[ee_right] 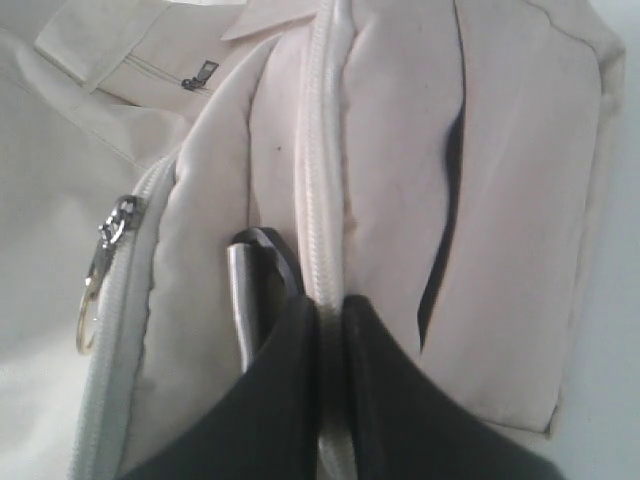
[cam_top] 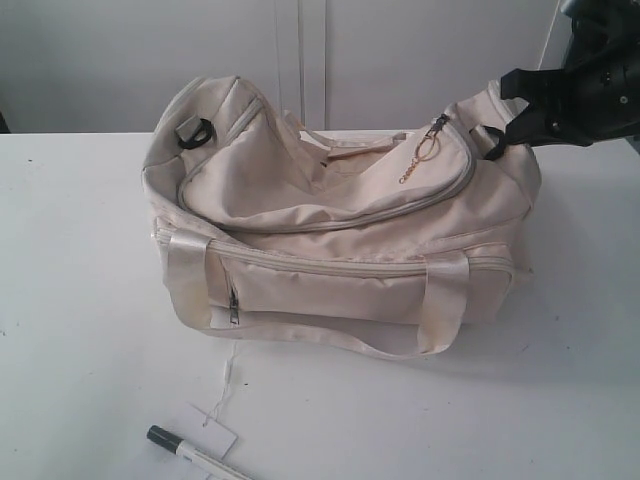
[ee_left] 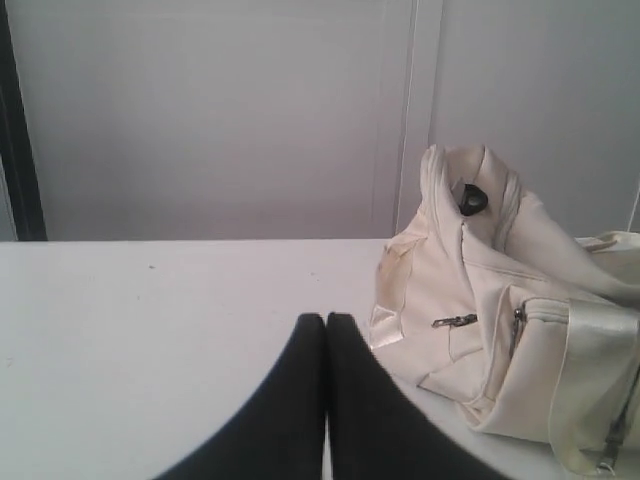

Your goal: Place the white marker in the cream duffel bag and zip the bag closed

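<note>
On the table [cam_top: 80, 300], white marker [cam_top: 197, 456] lies far from the right jaws

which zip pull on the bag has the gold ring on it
The top zip's pull, at the bag's right end in the exterior view: a gold ring and chain hang from it. The front pocket's pull is a plain metal tab.

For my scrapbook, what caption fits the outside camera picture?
Cream duffel bag on a table, right fingers at its end, white marker in front.
</note>
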Action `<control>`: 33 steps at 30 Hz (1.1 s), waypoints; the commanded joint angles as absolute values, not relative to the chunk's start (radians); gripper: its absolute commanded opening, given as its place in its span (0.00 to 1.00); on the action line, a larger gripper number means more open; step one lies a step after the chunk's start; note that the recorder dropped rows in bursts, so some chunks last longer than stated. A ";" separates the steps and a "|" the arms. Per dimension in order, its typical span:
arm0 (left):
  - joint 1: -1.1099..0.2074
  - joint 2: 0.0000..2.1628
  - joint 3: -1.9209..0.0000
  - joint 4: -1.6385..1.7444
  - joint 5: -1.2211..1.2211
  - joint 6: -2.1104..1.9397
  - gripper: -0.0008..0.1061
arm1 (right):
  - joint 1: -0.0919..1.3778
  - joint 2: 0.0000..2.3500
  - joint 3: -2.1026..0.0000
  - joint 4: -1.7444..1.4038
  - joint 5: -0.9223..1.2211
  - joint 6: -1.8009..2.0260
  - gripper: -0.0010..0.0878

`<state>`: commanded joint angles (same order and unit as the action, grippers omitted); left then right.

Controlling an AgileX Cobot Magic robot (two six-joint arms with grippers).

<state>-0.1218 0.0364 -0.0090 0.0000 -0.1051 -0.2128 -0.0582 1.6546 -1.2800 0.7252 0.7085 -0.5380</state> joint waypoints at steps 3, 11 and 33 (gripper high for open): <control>-0.122 0.092 -0.043 0.000 -0.069 -0.211 0.01 | -0.058 1.655 -1.280 0.725 0.711 -0.538 0.01; -0.122 0.305 -0.181 0.000 -0.044 -0.209 0.01 | -0.058 1.655 -1.280 0.725 0.711 -0.538 0.01; -0.235 0.931 -0.760 -0.461 0.491 0.430 0.01 | -0.058 1.655 -1.280 0.737 0.718 -0.534 0.01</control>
